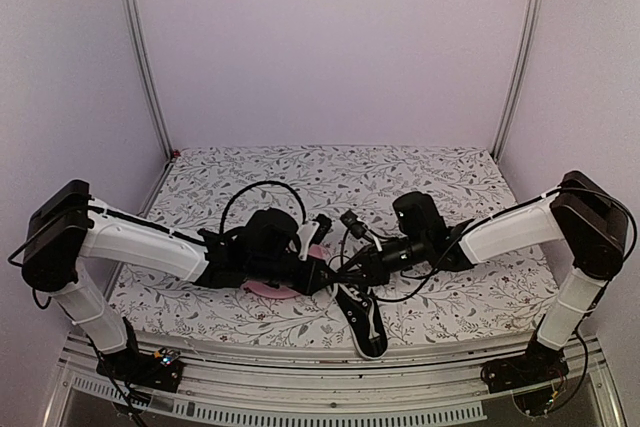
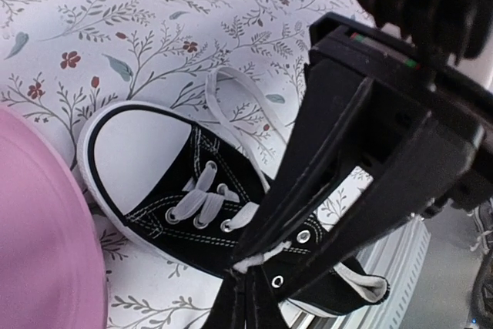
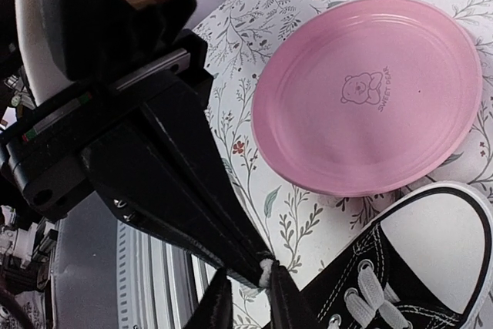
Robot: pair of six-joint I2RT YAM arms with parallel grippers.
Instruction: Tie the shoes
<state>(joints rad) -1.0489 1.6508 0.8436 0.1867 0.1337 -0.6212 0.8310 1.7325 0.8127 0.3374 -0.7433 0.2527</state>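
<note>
A single black low-top canvas sneaker [image 1: 362, 325] [image 2: 154, 190] [image 3: 408, 267] with a white rubber toe cap and sole lies on the floral-printed table cloth [image 1: 300, 177] [image 2: 115, 21] [image 3: 285, 221], near the front edge of the table and between the two arms. Its heel opening points toward that near edge. Its toe points toward a round pink plastic plate [image 1: 270, 290] [image 2: 38, 244] [image 3: 370, 98] printed with a small bear. The toe cap sits just beside the plate's rim, and whether the two touch cannot be told.

The left gripper [image 1: 328, 279] [image 2: 248, 262] reaches in over the plate to the upper eyelets of the sneaker. Its two black fingers are drawn together at the tips, with a short bit of white lace [image 2: 250, 261] [image 3: 266, 271] pinched between them. The right gripper [image 1: 350, 273] [image 3: 266, 267] comes in from the opposite side to nearly the same spot. Its fingers are slightly open and still closing, with a sliver of the same white lace between the tips. The two sets of fingertips meet almost tip to tip over the sneaker's tongue.

Lower down, the lacing crosses flat through the eyelets. A loose lace loop [image 2: 209, 102] trails off the sneaker and lies on the cloth on its far side from the left wrist view.
</note>
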